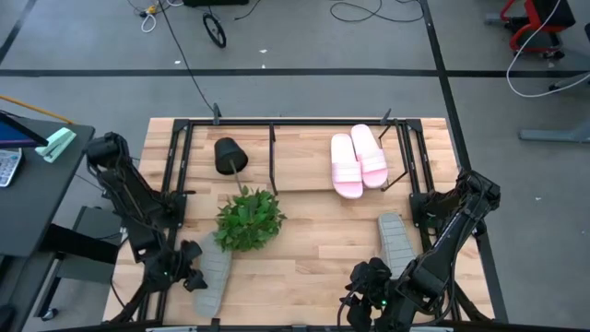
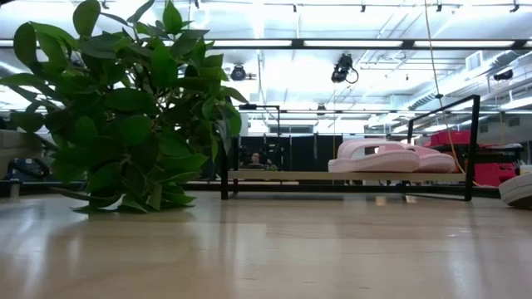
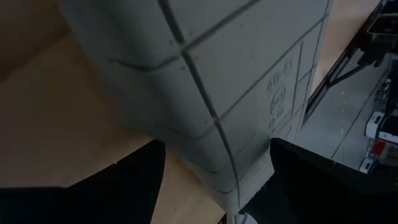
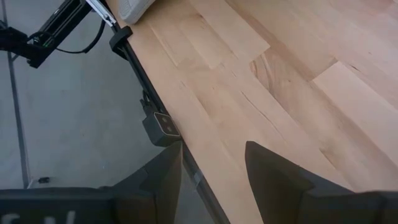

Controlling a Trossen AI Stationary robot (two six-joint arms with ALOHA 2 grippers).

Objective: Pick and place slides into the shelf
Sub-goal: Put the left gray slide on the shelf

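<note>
Left end effector point(image 1: 189, 274): parted at grey slide point(image 1: 215, 272)
Your left arm reaches low over the surface point(image 1: 304, 244); right end effector point(image 4: 211, 163) parted, empty.

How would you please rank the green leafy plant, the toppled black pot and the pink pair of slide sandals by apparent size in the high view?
1. Green leafy plant
2. Pink pair of slide sandals, only slightly smaller
3. Toppled black pot

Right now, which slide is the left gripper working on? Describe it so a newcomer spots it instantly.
Start at the green plant lying in the middle of the table. Just past its leaves, toward the front left corner, lies a grey slide, sole up, with the left gripper at its side. The other grey slide lies on the right half, and the pink pair sits on the shelf.
</note>
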